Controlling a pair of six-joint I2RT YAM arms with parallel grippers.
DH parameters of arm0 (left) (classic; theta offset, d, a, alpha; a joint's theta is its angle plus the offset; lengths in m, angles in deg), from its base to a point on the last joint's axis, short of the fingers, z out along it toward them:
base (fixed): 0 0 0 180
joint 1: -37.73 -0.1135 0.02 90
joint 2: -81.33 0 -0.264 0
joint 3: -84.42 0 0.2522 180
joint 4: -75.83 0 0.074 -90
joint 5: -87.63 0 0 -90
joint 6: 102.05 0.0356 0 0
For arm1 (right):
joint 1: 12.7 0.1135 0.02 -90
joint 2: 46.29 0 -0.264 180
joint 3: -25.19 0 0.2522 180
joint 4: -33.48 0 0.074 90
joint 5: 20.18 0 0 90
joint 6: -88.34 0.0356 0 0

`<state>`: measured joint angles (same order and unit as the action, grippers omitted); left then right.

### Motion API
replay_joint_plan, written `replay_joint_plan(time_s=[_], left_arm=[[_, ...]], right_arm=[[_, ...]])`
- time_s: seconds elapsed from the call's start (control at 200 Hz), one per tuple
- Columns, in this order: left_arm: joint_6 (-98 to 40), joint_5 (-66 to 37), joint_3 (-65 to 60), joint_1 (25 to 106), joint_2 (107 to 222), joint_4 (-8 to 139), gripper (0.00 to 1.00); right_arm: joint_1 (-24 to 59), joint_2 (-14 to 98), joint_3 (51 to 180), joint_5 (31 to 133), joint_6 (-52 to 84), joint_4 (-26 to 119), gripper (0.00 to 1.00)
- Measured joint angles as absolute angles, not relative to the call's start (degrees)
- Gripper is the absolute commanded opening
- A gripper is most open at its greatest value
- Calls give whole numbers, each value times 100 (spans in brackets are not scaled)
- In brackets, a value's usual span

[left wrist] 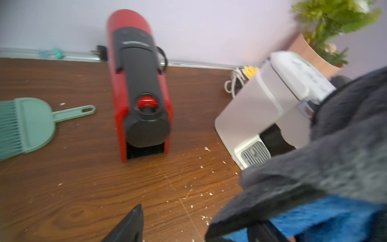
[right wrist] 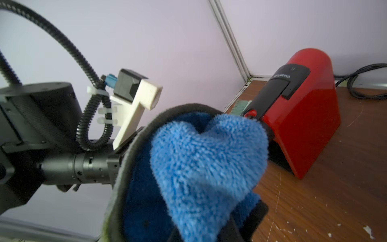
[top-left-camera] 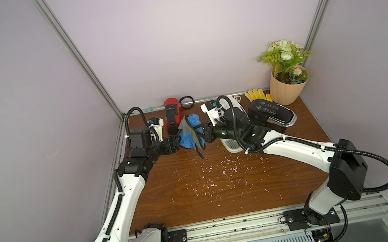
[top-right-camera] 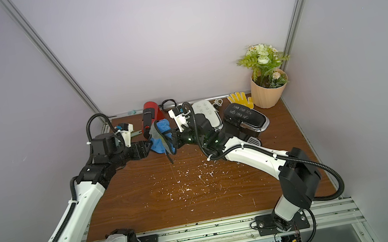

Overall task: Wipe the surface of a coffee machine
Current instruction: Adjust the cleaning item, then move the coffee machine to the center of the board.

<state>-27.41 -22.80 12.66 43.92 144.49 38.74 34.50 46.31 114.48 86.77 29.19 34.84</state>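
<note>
— Lilac walls, wood-grain table strewn with white crumbs: we enter those first. Item one?
— Item one, the red coffee machine: upright at the table's back edge. We also list a white machine and a black machine to its right (we take the red one as the target, being nearest the wiper).
— Item two?
— Item two, the cloth, blue pile on grey backing: lifted off the table just before the red machine, hanging between the arms.
— Pincers?
— We log the right gripper as clamped tight on the cloth. The left gripper has its jaws apart: one of its fingers stands bare, and the grey side drapes over the other unpinched.
— Step in hand?
— Settling the cloth in one grip, we judge; wiping is not yet begun, the machine showing bare in the left wrist view.
— Next move?
— We would want the left arm drawn clear of the hanging fold, then the right to lay the blue face on the machine's top, pressing lightly enough not to shove it.
</note>
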Motion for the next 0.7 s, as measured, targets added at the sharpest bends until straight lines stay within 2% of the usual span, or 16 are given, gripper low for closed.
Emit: replay_joint_plan(time_s=[0.17,0.58,0.696], left_arm=[[-3104,-2033,1214,4012,14612,3874,77],[-3502,-1707,737,3835,15738,4007,77],[-3574,-1663,765,3798,15876,4068,76]], right_arm=[[3447,5444,12543,8491,2801,3772,4],[3410,9133,17598,8139,2167,5925,4],[3364,9850,18545,8034,2178,6122,4]])
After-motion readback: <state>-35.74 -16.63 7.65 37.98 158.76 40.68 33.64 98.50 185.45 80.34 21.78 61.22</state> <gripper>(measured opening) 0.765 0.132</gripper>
